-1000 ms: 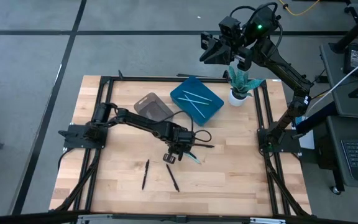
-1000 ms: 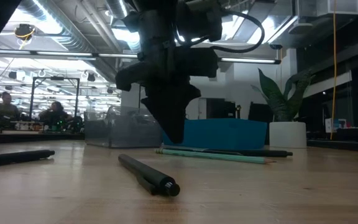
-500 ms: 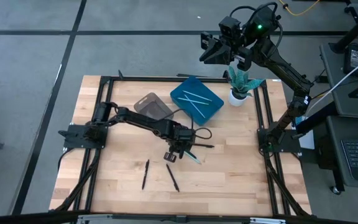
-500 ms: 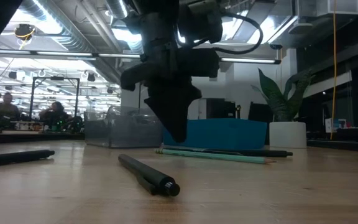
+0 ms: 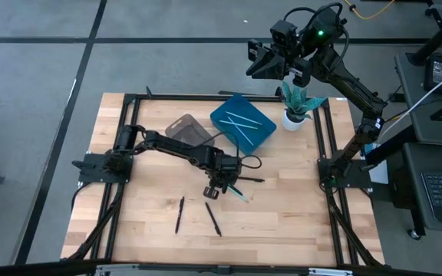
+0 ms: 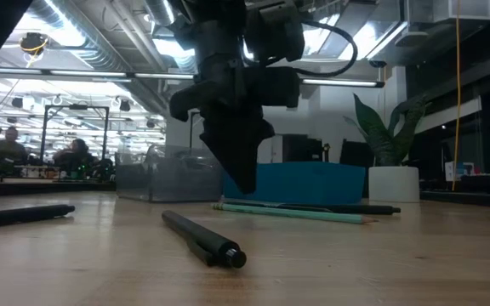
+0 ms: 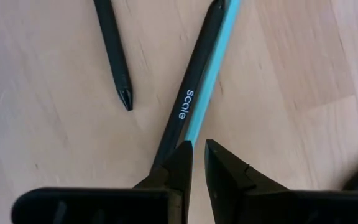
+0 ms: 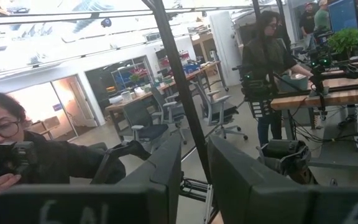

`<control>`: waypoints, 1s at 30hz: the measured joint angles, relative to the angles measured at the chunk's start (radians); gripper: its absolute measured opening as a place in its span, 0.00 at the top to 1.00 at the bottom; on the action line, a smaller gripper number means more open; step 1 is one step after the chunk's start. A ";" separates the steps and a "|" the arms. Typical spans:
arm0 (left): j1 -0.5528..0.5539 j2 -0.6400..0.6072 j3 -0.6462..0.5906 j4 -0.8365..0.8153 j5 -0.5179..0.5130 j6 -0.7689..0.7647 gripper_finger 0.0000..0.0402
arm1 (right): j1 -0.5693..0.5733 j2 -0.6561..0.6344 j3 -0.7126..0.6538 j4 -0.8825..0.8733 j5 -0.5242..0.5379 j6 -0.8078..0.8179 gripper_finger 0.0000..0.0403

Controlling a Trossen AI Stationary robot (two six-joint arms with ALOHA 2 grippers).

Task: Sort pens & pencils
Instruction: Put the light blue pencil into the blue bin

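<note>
A light-blue stick (image 5: 238, 194) lies flat on the table, close beside a black stick marked "scale" (image 7: 188, 102). My left gripper (image 5: 216, 188) points down just above their ends, clear of them in the low view (image 6: 247, 192). Its fingertips (image 7: 197, 155) stand a narrow gap apart, and the light-blue stick (image 7: 213, 81) runs in under that gap. Two more black sticks (image 5: 179, 214) (image 5: 212, 218) lie nearer the front edge. Three light-blue sticks lie in the blue tray (image 5: 242, 121). My right gripper (image 5: 261, 63) is nearly shut and empty, high beyond the far edge.
A clear container (image 5: 189, 130) stands left of the blue tray. A potted plant (image 5: 296, 103) stands at the far right. Another black stick (image 5: 249, 179) lies right of my left gripper. People show in the room beyond the table.
My left gripper has edged a little toward the table's right edge, staying at the same height above the sticks. The sticks have not moved.
</note>
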 joint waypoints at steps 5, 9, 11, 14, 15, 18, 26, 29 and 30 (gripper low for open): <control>-0.005 0.003 0.000 0.011 -0.002 0.004 0.90 | 0.000 0.000 0.000 0.000 0.001 -0.003 0.79; -0.004 0.023 -0.003 0.011 0.001 0.006 0.90 | 0.000 0.000 0.000 0.000 0.000 -0.003 0.79; -0.004 0.036 0.002 0.042 0.001 0.007 0.90 | 0.000 0.000 0.000 0.000 0.000 -0.003 0.79; -0.004 0.045 -0.002 0.027 0.010 0.007 0.90 | 0.000 0.000 0.000 0.000 0.000 -0.003 0.79; -0.005 0.053 0.001 0.046 0.010 0.007 0.90 | 0.000 0.000 0.000 0.000 0.000 -0.003 0.79; -0.009 0.056 0.001 0.031 0.011 0.002 0.90 | 0.000 0.000 0.000 0.000 0.000 -0.003 0.79; -0.015 0.061 0.002 0.036 0.007 -0.009 0.90 | 0.000 0.000 0.000 0.000 0.000 -0.003 0.79; -0.015 0.061 0.002 0.036 0.008 -0.019 0.90 | 0.000 0.000 0.000 0.000 0.000 -0.004 0.79; -0.015 0.062 0.002 0.036 0.008 -0.020 0.90 | 0.000 0.000 0.000 0.000 0.000 -0.004 0.79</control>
